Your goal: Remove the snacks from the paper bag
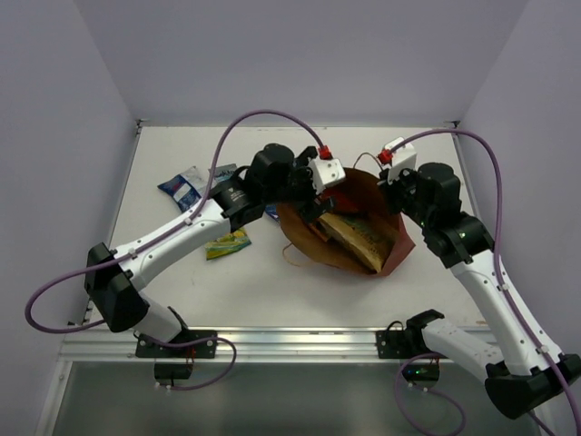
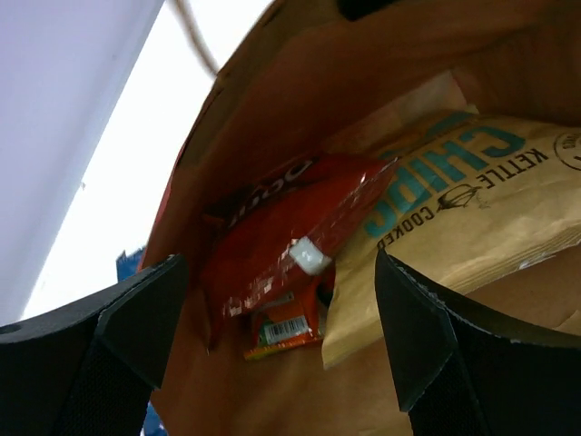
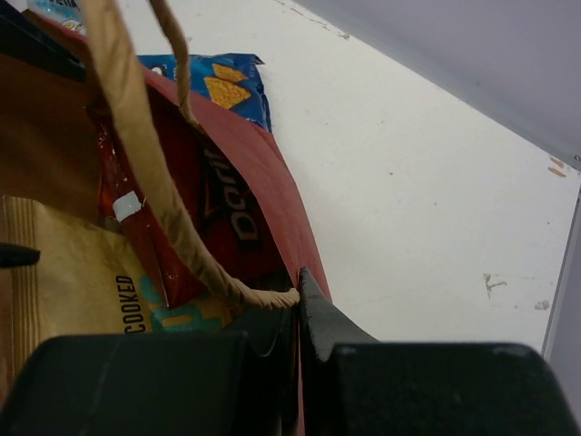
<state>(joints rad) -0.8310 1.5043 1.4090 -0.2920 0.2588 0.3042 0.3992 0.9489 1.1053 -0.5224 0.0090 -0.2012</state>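
Left pincer [image 2: 281, 272]: fingers wide apart inside brick-red paper carrier bag [image 2: 272, 100], flanking red foil packet [image 2: 300, 227]. Bag lies mid white desk [image 1: 263, 300]. Right pincer [image 3: 298, 313] pinches bag rim. Step: reaching for a packet. Next, probably: advance, close on red foil, lift out. Large tan packet [image 2: 472, 209] reads "KETTLE COOKED CHIPS"; red packet's lettering partly hidden.

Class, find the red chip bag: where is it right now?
In the left wrist view, the red chip bag lies inside the paper bag, just left of the tan kettle chips bag.
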